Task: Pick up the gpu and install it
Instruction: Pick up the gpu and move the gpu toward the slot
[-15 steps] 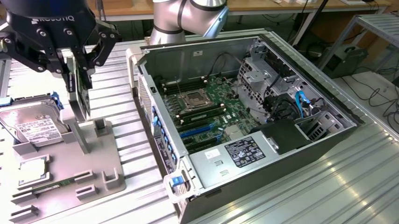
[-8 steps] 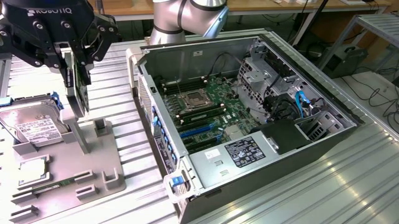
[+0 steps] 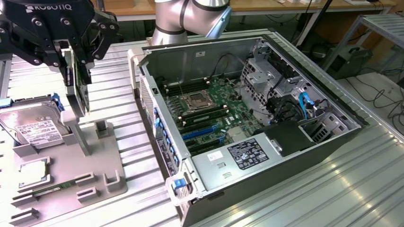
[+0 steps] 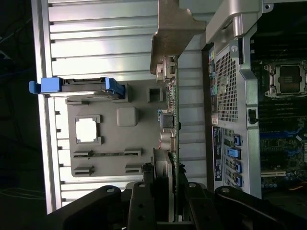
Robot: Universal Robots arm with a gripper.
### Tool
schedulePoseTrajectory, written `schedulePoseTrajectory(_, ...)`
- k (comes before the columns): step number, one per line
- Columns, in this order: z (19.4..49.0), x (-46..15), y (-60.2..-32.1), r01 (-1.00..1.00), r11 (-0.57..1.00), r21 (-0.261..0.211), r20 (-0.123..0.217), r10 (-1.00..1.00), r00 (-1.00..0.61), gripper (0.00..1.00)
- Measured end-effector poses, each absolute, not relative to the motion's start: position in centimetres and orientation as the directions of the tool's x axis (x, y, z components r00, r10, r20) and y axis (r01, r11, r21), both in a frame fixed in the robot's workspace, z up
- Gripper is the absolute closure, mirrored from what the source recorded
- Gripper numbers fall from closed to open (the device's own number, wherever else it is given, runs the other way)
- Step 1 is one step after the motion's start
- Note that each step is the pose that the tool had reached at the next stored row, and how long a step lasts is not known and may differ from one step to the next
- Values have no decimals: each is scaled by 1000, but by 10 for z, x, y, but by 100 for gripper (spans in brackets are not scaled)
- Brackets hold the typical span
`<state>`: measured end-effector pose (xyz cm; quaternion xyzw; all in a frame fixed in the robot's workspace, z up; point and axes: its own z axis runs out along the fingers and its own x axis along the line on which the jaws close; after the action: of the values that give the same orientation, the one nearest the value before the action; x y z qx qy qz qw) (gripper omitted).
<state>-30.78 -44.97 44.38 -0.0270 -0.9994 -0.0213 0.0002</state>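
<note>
At the exterior view's upper left, the gpu [image 3: 78,92] is held upright on edge, pinched by its two faces between the fingers of the hand [image 3: 77,61]. The card hangs over a grey holder tray [image 3: 69,175] that lies on the ribbed metal worktop [image 3: 328,189]. Its lower end is close above a tall post of that tray; whether the two touch cannot be told. A hard drive [image 3: 31,125] with blue rails is seated in the tray just beside the card.

In the wrist view the gpu [image 4: 169,120] is seen edge-on between the dark fingers [image 4: 141,203], with its silver bracket [image 4: 173,28] at the far end. The open computer case [image 3: 252,118] lies on the worktop to the exterior view's right, its motherboard [image 3: 208,109] exposed, apart from the card.
</note>
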Motion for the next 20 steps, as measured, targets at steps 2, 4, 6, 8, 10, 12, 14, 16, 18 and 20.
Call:
schedulePoseTrajectory(2,444,-308,-450,54,998,42,2,54,-999,72)
schedulePoseTrajectory(4,444,-308,-450,54,998,42,2,54,-999,72)
schedulePoseTrajectory(6,444,-307,-450,54,998,42,2,54,-999,72)
schedulePoseTrajectory(8,444,-306,-450,54,998,42,2,54,-999,72)
schedulePoseTrajectory(10,444,-304,-450,54,998,42,2,54,-999,72)
schedulePoseTrajectory(12,444,-303,-450,54,998,42,2,54,-999,72)
schedulePoseTrajectory(14,444,-302,-450,54,998,43,2,54,-999,72)
schedulePoseTrajectory(16,444,-301,-450,54,998,42,2,54,-999,72)
schedulePoseTrajectory(18,444,-300,-450,54,998,42,2,54,-999,72)
schedulePoseTrajectory(20,444,-299,-450,54,998,42,2,54,-999,72)
